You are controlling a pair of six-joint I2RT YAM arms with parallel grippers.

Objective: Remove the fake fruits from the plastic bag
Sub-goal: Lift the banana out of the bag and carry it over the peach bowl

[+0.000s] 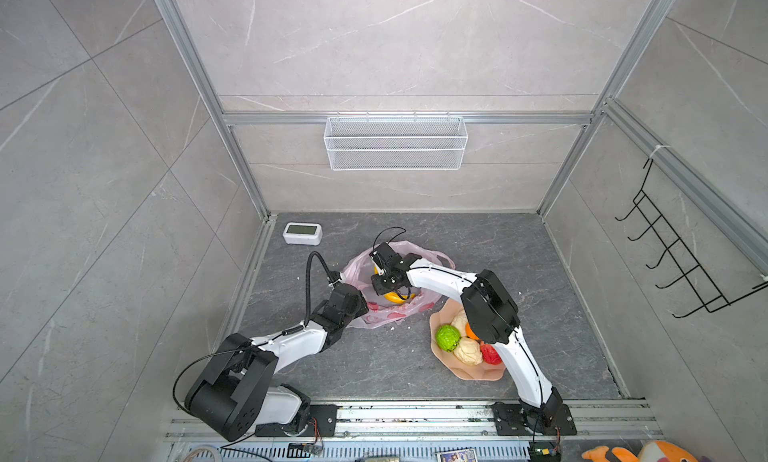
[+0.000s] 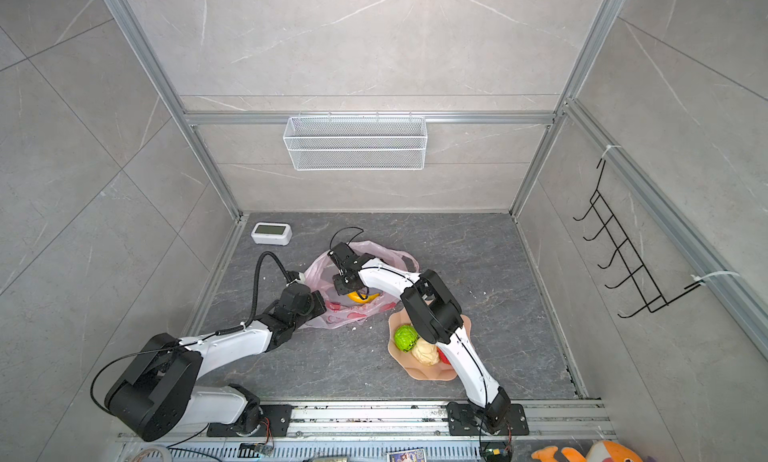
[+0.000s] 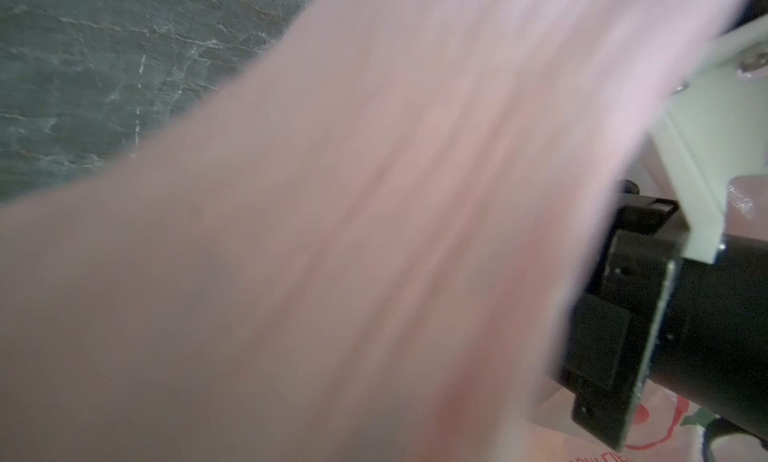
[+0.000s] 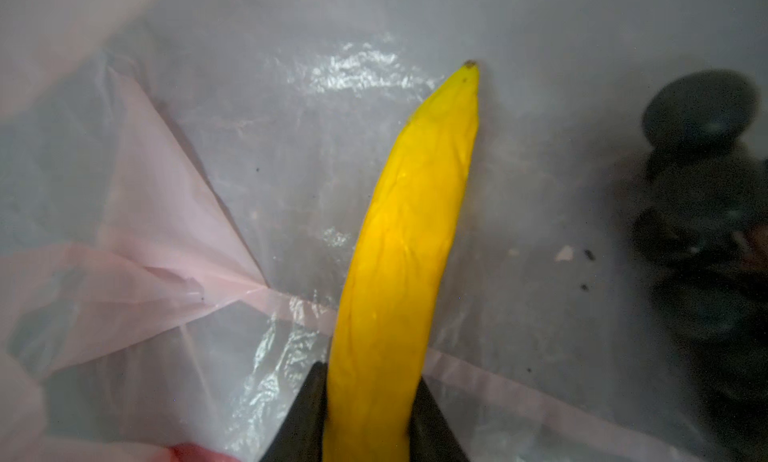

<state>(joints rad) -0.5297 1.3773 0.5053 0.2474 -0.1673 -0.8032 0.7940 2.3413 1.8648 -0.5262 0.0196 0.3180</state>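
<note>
We see the dark marbled counter (image 1: 478,248) spread under both arms. On it the plastic bag (image 1: 409,312) lies crumpled and open-mouthed directly beneath the right claw (image 4: 370,372), which reaches down through the mouth into it. The left claw (image 1: 360,305) sits at the bag's edge, just beside the right claw on the left arm's side. It is closed tight, and pink film smears across its wrist view, but we cannot tell whether any film is pinched in it. The peach dish (image 1: 478,372) rests well behind the right claw, back along its own arm and partly under the elbow. Inside the bag, the banana (image 4: 411,215) is clamped between the right claw's two dark fingers, one pressed to each side of its near end, and its tip points away from the claw. A dark, blurred grape bunch (image 4: 702,215) lies in the bag off to one side of that claw, clear of it. Well apart from either claw, in the dish, sit the green ball (image 1: 447,338), two cream lumps (image 1: 469,351), the red apple (image 1: 491,354) and an orange (image 1: 471,331), bunched together.
</note>
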